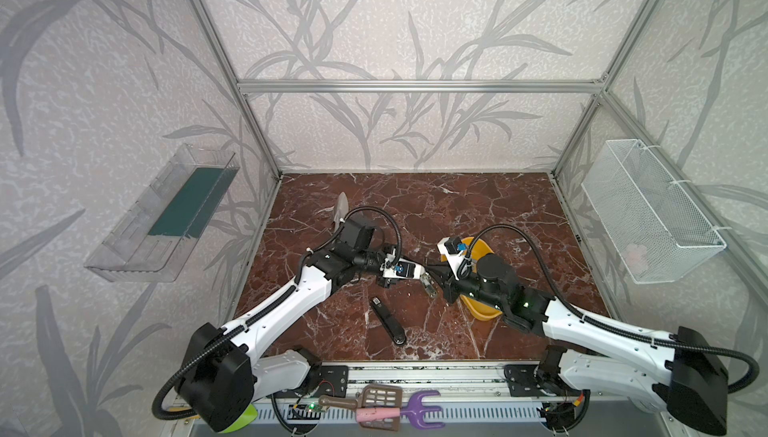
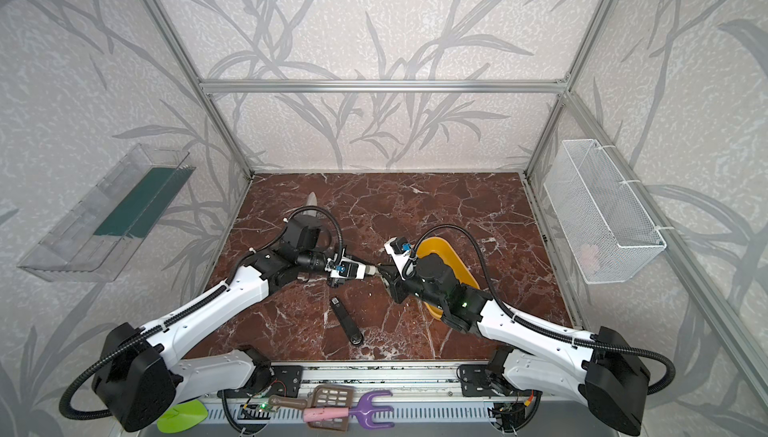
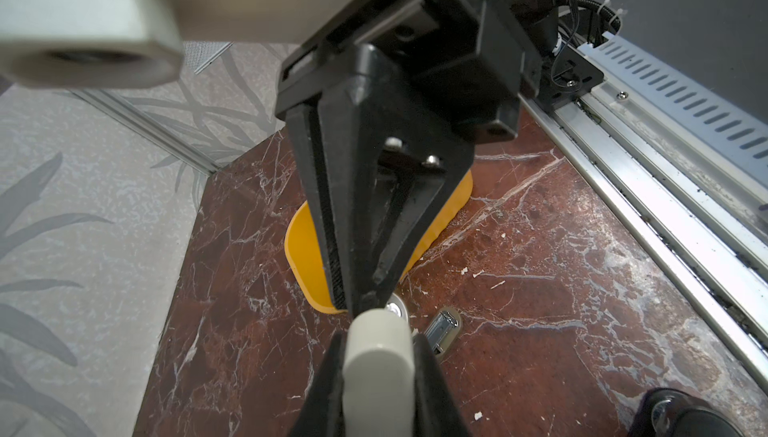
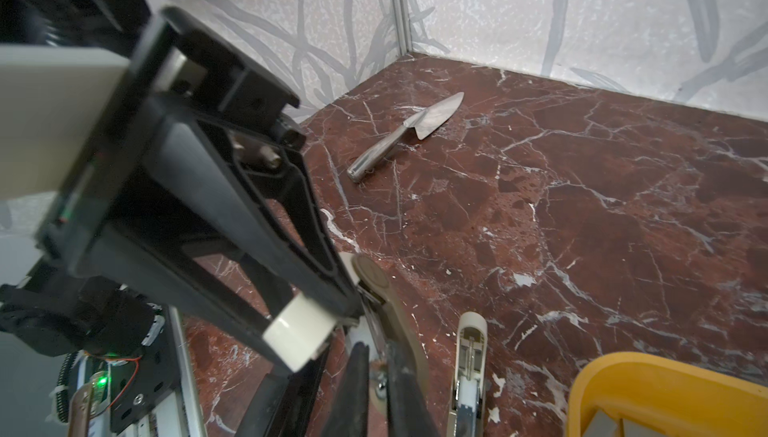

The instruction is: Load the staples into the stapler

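Note:
The black stapler (image 1: 388, 322) (image 2: 346, 322) lies flat on the marble, nearer the front edge than both grippers and touched by neither. My left gripper (image 1: 419, 271) (image 3: 380, 331) is shut on a cream-white oblong block (image 3: 380, 368). My right gripper (image 1: 430, 281) (image 4: 376, 349) meets it tip to tip. Its fingers (image 4: 399, 376) are shut beside a tan hinged arm (image 4: 376, 285); I cannot tell whether they pinch it. A second cream piece with a silvery rail (image 4: 469, 364) (image 3: 444, 329) lies beside them. The staples are hidden.
A yellow tray (image 1: 482, 310) (image 2: 436, 248) (image 4: 623, 376) sits mostly under my right arm. A grey metal knife (image 1: 341, 208) (image 4: 409, 136) lies at the back left. A clear bin (image 1: 158, 223) hangs on the left wall and a wire basket (image 1: 652, 206) on the right.

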